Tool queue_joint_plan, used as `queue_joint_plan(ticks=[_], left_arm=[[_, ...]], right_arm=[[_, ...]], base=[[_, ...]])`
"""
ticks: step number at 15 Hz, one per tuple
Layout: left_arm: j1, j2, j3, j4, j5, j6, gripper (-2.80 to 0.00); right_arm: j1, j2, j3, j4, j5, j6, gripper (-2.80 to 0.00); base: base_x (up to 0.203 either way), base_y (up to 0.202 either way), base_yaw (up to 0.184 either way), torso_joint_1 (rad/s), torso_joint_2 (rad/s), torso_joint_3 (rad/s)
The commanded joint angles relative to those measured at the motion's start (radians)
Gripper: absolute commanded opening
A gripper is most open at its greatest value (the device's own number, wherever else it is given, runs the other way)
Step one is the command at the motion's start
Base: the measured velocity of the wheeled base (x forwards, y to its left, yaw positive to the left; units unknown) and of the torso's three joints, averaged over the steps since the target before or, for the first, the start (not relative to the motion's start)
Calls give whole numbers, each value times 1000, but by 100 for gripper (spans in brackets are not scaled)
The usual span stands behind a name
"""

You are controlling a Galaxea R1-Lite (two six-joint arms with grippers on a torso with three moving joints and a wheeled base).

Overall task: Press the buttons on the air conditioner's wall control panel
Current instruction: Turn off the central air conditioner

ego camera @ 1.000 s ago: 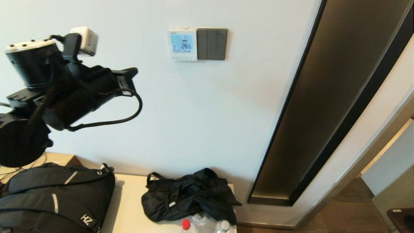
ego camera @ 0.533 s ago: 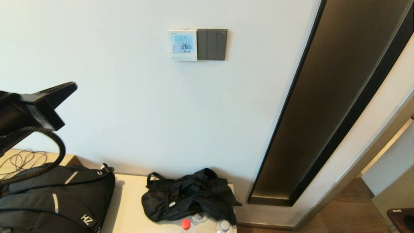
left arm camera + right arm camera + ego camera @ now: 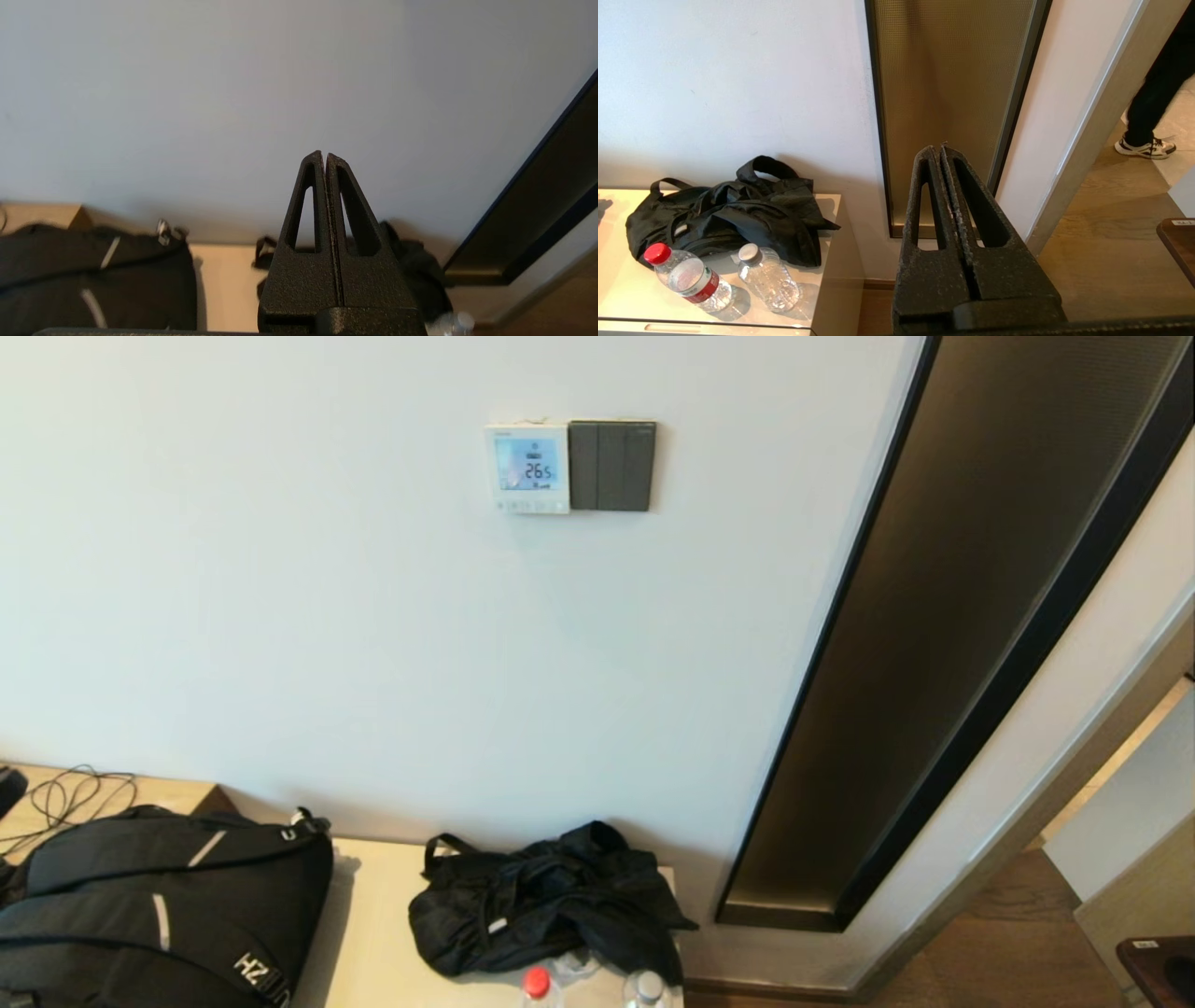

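Note:
The white air conditioner control panel (image 3: 527, 469) hangs high on the wall, its blue screen lit and reading 26.5, with a row of small buttons (image 3: 532, 506) along its bottom edge. Only a small dark tip of my left arm shows at the left edge of the head view. My left gripper (image 3: 325, 156) is shut and empty, low down, facing the bare wall above the cabinet, well below the panel. My right gripper (image 3: 939, 150) is shut and empty, low on the right, facing the glass strip beside the cabinet.
A dark grey three-key switch (image 3: 612, 466) adjoins the panel's right side. Below stands a cream cabinet (image 3: 373, 933) with a black backpack (image 3: 159, 905), a black bag (image 3: 546, 901) and two water bottles (image 3: 689, 280). A dark-framed glass strip (image 3: 962, 616) runs down the right. A person's leg (image 3: 1153, 116) stands in the doorway.
My left arm has moved from high at the left of the head view almost out of it. The panel still reads 26.5.

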Motion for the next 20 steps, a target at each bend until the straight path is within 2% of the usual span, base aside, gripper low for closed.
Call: queue_joint_plan(ticks=[1, 3, 5, 9, 13, 16, 20], left_arm=[[1, -211, 15, 228, 20, -1, -280], [43, -251, 42, 281, 47, 3, -280], [87, -275, 78, 262, 54, 23, -280], [93, -300, 179, 218, 55, 25, -280], [157, -352, 283, 199, 54, 26, -280], [165, -368, 337, 199, 53, 22, -280], [165, -384, 346, 200, 53, 22, -280]], right_arm=[[0, 0, 0, 0, 0, 0, -280], [0, 0, 0, -1, 0, 0, -280], [0, 1, 0, 0, 0, 2, -280], [0, 0, 0, 0, 0, 3, -280], [0, 0, 0, 0, 0, 3, -280], [0, 1, 0, 0, 0, 2, -280], [0, 0, 0, 0, 0, 2, -280]], base=[[0, 0, 0, 0, 0, 0], [0, 0, 0, 0, 0, 0], [0, 0, 0, 0, 0, 0], [0, 0, 0, 0, 0, 0], [0, 0, 0, 0, 0, 0], [0, 0, 0, 0, 0, 0], [0, 0, 0, 0, 0, 0]])
